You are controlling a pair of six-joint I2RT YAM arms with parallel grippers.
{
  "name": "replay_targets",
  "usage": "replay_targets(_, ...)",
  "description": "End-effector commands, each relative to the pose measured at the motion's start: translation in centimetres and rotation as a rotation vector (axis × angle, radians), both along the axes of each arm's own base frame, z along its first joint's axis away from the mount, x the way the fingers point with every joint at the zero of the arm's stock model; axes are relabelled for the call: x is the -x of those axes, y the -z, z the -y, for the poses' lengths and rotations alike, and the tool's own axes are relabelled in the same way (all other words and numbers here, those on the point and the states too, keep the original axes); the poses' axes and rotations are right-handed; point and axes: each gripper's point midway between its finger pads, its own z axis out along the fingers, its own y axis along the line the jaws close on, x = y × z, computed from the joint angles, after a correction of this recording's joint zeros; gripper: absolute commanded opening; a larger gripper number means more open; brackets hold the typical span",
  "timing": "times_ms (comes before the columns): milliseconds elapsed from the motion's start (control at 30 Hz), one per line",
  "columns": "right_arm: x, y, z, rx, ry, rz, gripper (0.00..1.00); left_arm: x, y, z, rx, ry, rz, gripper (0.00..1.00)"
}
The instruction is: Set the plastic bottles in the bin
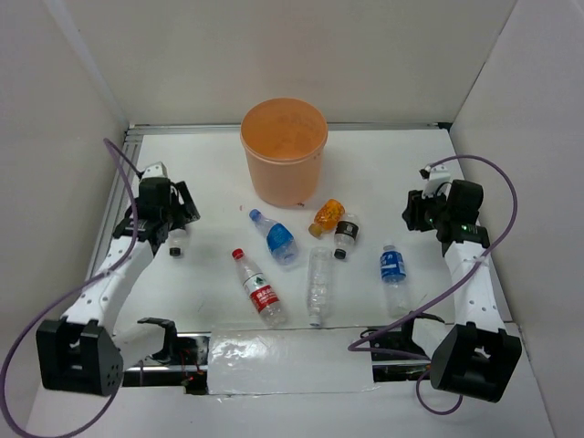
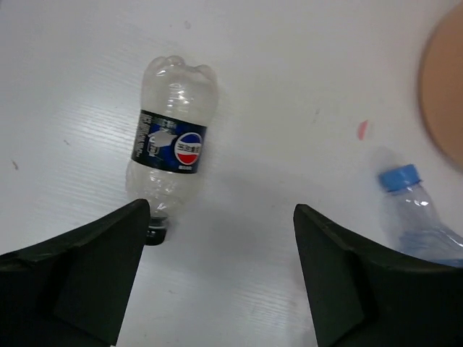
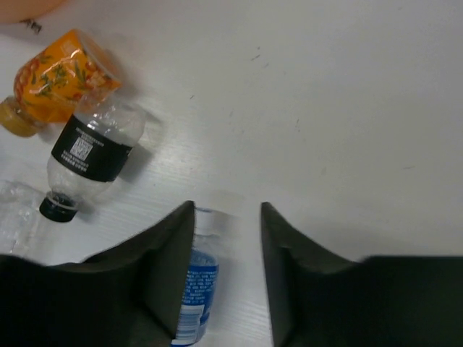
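Note:
The orange-peach bin (image 1: 284,151) stands at the back centre. Lying in front of it are a blue-capped bottle (image 1: 274,235), a red-capped one (image 1: 256,287), a plain clear one (image 1: 318,285), an orange one (image 1: 327,217), a black-labelled one (image 1: 346,235) and a blue-labelled one (image 1: 393,269). My left gripper (image 2: 221,210) hangs open over bare table; a black-capped Pepsi bottle (image 2: 171,152) lies just ahead of its left finger. My right gripper (image 3: 227,208) is open and holds nothing. The blue-labelled bottle (image 3: 199,282) lies on the table, partly hidden by its left finger.
White walls close in the table on the left, back and right. A crumpled clear plastic sheet (image 1: 287,358) lies at the near edge between the arm bases. The bin's rim (image 2: 445,94) shows at the right of the left wrist view, beside the blue-capped bottle (image 2: 416,213).

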Motion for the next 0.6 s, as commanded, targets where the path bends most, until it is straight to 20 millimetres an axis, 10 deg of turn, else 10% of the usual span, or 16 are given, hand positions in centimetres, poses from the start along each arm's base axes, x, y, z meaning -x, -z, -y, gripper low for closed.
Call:
replay_targets(0,0.8,0.7,-1.1,-0.036,-0.058,-0.022,0.52,-1.3,0.1,-2.1,-0.075,-0.078,-0.041,0.96)
replay_targets(33,0.8,0.7,-1.1,-0.036,-0.058,-0.022,0.89,-1.4,1.5,-3.1,-0.105,-0.115,-0.088,1.0)
replay_targets(67,1.0,0.8,-1.4,-0.045,-0.066,-0.029,1.0,-1.6,2.1,-3.5,-0.13,-0.12,-0.107,1.0)
replay_targets(467,1.3,0.1,-2.4,-0.071,-0.124,-0.027,1.0,-4.3,11.5,-5.3,-0.185,-0.097,-0.339,0.95)
replay_targets(567,1.3,0.2,-2.9,-0.094,-0.149,-0.03,1.0,-5.0,11.6,-4.8,-0.171,-0.067,-0.339,0.55)
